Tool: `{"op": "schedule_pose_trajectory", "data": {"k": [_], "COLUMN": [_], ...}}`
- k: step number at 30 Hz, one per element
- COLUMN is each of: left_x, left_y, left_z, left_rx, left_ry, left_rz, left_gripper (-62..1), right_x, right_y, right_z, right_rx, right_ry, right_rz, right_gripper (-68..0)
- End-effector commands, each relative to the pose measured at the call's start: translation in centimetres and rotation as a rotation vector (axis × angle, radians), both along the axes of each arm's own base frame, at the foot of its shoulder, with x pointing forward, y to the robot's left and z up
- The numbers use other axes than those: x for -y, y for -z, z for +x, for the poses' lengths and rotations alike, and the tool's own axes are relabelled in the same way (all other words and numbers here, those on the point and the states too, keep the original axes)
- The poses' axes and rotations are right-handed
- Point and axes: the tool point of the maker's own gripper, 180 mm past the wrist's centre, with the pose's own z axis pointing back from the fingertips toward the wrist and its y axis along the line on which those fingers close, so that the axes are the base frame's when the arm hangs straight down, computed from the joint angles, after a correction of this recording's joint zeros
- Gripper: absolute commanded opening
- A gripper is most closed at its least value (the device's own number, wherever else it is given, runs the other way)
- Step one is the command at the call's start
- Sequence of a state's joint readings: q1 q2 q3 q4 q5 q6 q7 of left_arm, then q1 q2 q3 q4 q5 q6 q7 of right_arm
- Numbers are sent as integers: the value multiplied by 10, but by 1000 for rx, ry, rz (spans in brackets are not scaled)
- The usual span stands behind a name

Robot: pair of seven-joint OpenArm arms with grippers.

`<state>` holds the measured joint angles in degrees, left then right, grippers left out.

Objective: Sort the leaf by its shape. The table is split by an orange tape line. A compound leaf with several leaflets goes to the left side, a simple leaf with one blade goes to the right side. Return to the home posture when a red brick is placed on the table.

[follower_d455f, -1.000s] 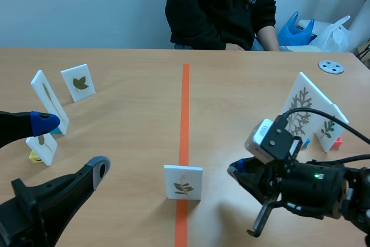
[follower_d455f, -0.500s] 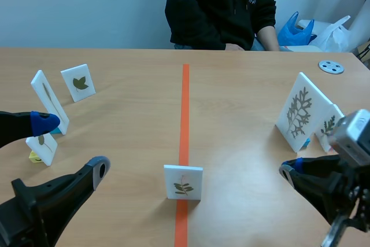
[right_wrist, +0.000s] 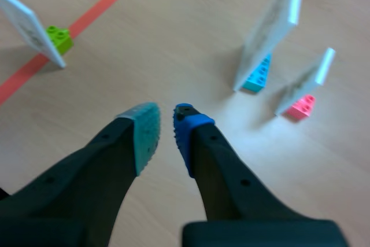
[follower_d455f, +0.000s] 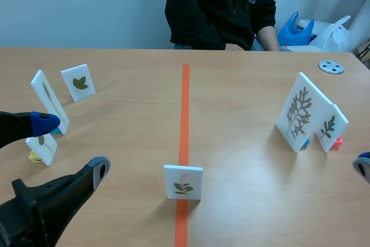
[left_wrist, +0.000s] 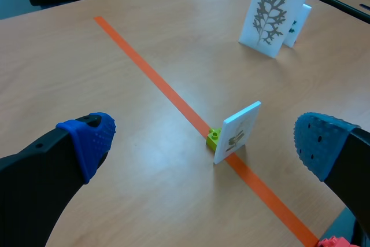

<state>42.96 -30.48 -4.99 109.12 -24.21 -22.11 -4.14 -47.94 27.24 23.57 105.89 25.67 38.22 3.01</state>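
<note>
Card [follower_d455f: 183, 182], flat white rectangle, on tape [follower_d455f: 185, 102]; left tool [left_wrist: 202, 141] gapes, right tool [right_wrist: 166, 130] nearly closed, both empty.

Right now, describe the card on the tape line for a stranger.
Follow the orange tape line toward the robot. A small white card stands on it, backed by a green brick; the other cards stand well off the line.

Scene view faces across table [follower_d455f: 243, 85]; both wrist views, lower, share centre card [follower_d455f: 183, 182].
</note>
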Motion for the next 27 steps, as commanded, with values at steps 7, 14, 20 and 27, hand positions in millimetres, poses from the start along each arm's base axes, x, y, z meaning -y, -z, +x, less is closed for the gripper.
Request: {"op": "schedule_pose_trajectory", "data": {"k": [7, 14, 20, 27], "left_x": [2, 2, 2, 2], "left_y": [-5, -5, -5, -6], "left_z": [2, 2, 2, 2], "left_rx": [14, 13, 14, 20], "left_ry": [-1, -1, -1, -5], "left_rz": [-17, -17, -17, -20], "left_gripper": [14, 14, 14, 14], "right_x": [8, 8, -27, -74], "right_y": [-19, -16, 6, 33], "right_z": [13, 29, 36, 44], "right_rx": [65, 73, 21, -35], "right_ry": [51, 45, -76, -207], "right_rz": [49, 42, 70, 130], "right_gripper": [-158, 4, 4, 4]}}
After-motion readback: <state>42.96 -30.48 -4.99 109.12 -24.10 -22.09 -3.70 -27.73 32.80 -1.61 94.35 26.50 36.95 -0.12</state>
